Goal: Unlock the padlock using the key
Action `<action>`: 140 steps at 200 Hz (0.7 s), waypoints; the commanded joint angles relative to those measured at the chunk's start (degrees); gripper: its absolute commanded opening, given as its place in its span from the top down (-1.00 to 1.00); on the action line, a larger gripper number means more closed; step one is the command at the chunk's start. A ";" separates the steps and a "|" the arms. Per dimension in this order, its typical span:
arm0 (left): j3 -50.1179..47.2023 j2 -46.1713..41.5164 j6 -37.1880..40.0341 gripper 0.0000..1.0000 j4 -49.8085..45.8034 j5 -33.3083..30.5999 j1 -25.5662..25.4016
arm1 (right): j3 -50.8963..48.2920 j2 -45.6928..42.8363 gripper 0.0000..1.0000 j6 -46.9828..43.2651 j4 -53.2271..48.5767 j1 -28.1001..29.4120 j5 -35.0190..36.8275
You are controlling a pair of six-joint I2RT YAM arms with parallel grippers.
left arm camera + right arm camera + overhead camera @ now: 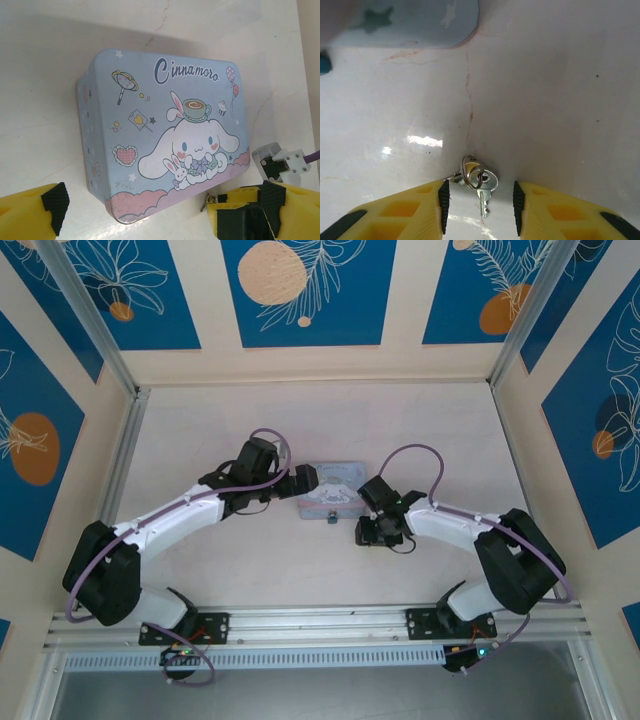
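Observation:
The key [483, 184], small and silver on a ring with a second key, lies flat on the white table. My right gripper [479, 199] is open, with one yellow finger on each side of the key and a gap to both pads. The padlock [331, 517], tiny and dark teal, hangs at the near side of the pale blue cartoon tin [330, 492]; its edge shows as the padlock [323, 63] in the right wrist view. My left gripper [160, 212] is open at the tin's [165, 130] left end, holding nothing. From there the key [206, 202] shows by the tin's lower corner.
The white table [200, 420] is boxed in by patterned blue walls with metal rails at the left and near edges. A thin reddish crack [469, 95] runs across the tabletop. The tin's corner [420, 25] sits just beyond the right gripper.

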 commanded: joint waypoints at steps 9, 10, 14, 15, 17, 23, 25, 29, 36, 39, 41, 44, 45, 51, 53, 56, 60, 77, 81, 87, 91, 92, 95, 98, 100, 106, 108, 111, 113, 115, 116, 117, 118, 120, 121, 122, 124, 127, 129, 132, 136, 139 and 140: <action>1.23 0.75 -0.11 -1.00 -0.37 -0.25 0.42 | 2.19 2.34 0.24 -1.03 -2.25 0.96 2.48; 1.25 0.77 -0.11 -1.00 -0.40 -0.28 0.42 | 2.22 2.34 0.24 -1.02 -2.31 1.01 2.58; 1.29 0.80 -0.11 -1.00 -0.36 -0.24 0.47 | 2.52 2.63 0.25 -0.92 -2.53 1.19 3.01; 1.28 0.79 -0.11 -1.00 -0.39 -0.28 0.49 | 2.56 2.71 0.25 -0.93 -2.62 1.26 3.07; 1.33 0.86 -0.11 -1.00 -0.35 -0.28 0.48 | 2.70 2.87 0.26 -0.93 -2.84 1.35 3.33; 1.35 0.88 -0.11 -1.00 -0.35 -0.24 0.43 | 3.10 3.38 0.27 -0.85 -3.33 1.49 3.95; 1.42 0.88 -0.11 -1.00 -0.34 -0.23 0.46 | 3.23 3.50 0.28 -0.85 -3.50 1.57 4.16; 1.43 0.96 -0.11 -1.00 -0.34 -0.23 0.46 | 3.44 3.82 0.29 -0.85 -3.73 1.74 4.41; 1.53 0.97 -0.11 -1.00 -0.43 -0.23 0.42 | 3.80 4.30 0.31 -0.85 -4.12 1.98 4.91; 1.59 0.97 -0.11 -1.00 -0.50 -0.23 0.47 | 3.90 4.43 0.31 -0.85 -4.24 2.06 5.08; 1.61 0.97 -0.11 -1.00 -0.47 -0.23 0.45 | 3.98 4.58 0.32 -0.91 -4.26 2.17 5.13; 1.59 0.97 -0.11 -1.00 -0.46 -0.23 0.42 | 4.09 4.74 0.32 -0.93 -4.32 2.28 5.28; 1.61 0.97 -0.07 -1.00 -0.44 -0.27 0.42 | 4.09 4.77 0.32 -0.93 -4.31 2.33 5.30; 1.57 0.95 -0.09 -1.00 -0.48 -0.32 0.41 | 4.23 5.08 0.33 -1.00 -4.32 2.46 5.40; 1.65 1.03 -0.11 -1.00 -0.46 -0.32 0.41 | 4.26 5.18 0.34 -0.99 -4.30 2.47 5.47; 1.67 1.09 -0.10 -1.00 -0.51 -0.36 0.47 | 4.33 5.30 0.34 -1.02 -4.29 2.60 5.49; 1.66 1.08 -0.11 -1.00 -0.51 -0.34 0.44 | 4.44 5.49 0.36 -1.02 -4.34 2.64 5.55; 1.79 1.24 -0.11 -1.00 -0.45 -0.24 0.41 | 4.71 5.94 0.45 -0.93 -4.21 2.90 5.54; 1.79 1.23 -0.07 -1.00 -0.51 -0.24 0.42 | 4.71 6.02 0.47 -0.93 -4.13 2.91 5.40; 1.79 1.23 -0.10 -1.00 -0.47 -0.28 0.43 | 4.73 6.08 0.50 -0.79 -4.00 2.90 5.22; 1.79 1.28 -0.11 -1.00 -0.37 -0.24 0.42 | 4.71 6.14 0.52 -0.84 -3.85 2.98 5.10; 1.79 1.25 -0.11 -1.00 -0.35 -0.23 0.42 | 4.71 6.09 0.53 -0.84 -3.81 2.94 5.08; 1.75 1.28 -0.09 -1.00 -0.38 -0.23 0.41 | 4.71 6.09 0.54 -0.85 -3.69 2.98 4.94; 1.79 1.28 -0.06 -1.00 -0.48 -0.33 0.41 | 4.63 6.06 0.57 -0.85 -3.63 3.00 4.84; 1.79 1.24 -0.10 -1.00 -0.48 -0.32 0.48 | 4.62 6.04 0.58 -0.78 -3.60 3.00 4.80; 1.79 1.27 -0.11 -1.00 -0.47 -0.32 0.46 | 4.56 6.06 0.61 -0.76 -3.59 3.07 4.63; 1.79 1.24 -0.11 -1.00 -0.50 -0.32 0.47 | 4.54 6.04 0.62 -0.71 -3.59 3.08 4.62; 1.79 1.23 -0.11 -1.00 -0.46 -0.32 0.43 | 4.53 5.99 0.63 -0.75 -3.51 3.04 4.55; 1.79 1.25 -0.11 -1.00 -0.50 -0.32 0.42 | 4.47 5.96 0.64 -0.76 -3.50 3.05 4.51; 1.75 1.24 -0.11 -1.00 -0.46 -0.32 0.46 | 4.45 5.95 0.66 -0.76 -3.55 3.12 4.46; 1.73 1.19 -0.11 -1.00 -0.44 -0.32 0.48 | 4.45 5.95 0.66 -0.71 -3.57 3.15 4.41; 1.72 1.17 -0.07 -1.00 -0.48 -0.32 0.45 | 4.40 5.94 0.67 -0.74 -3.53 3.16 4.38; 1.71 1.16 -0.05 -1.00 -0.50 -0.36 0.43 | 4.42 5.90 0.67 -0.75 -3.52 3.17 4.37; 1.73 1.17 -0.03 -1.00 -0.46 -0.33 0.42 | 4.37 5.87 0.70 -0.69 -3.50 3.17 4.31; 1.72 1.16 -0.03 -1.00 -0.49 -0.32 0.46 | 4.37 5.86 0.71 -0.68 -3.50 3.17 4.24; 1.71 1.15 -0.03 -1.00 -0.50 -0.32 0.44 | 4.27 5.86 0.71 -0.67 -3.50 3.17 4.25; 1.68 1.15 -0.03 -1.00 -0.51 -0.32 0.44 | 4.25 5.83 0.72 -0.67 -3.54 3.17 4.17; 1.70 1.14 0.05 -1.00 -0.56 -0.32 0.49 | 4.27 5.72 0.77 -0.67 -3.51 3.17 4.18; 1.70 1.14 0.06 -1.00 -0.52 -0.36 0.48 | 4.20 5.65 0.78 -0.65 -3.50 3.17 4.11; 1.71 1.14 0.15 -1.00 -0.56 -0.40 0.47 | 4.15 5.56 0.82 -0.65 -3.50 3.17 4.07; 1.66 1.09 0.20 -1.00 -0.60 -0.40 0.42 | 4.10 5.46 0.85 -0.56 -3.63 3.17 3.90; 1.68 1.10 0.30 -1.00 -0.64 -0.50 0.43 | 4.02 5.31 0.90 -0.52 -3.66 3.17 3.87; 1.69 1.08 0.31 -1.00 -0.62 -0.54 0.46 | 4.06 5.23 0.91 -0.55 -3.71 3.17 3.85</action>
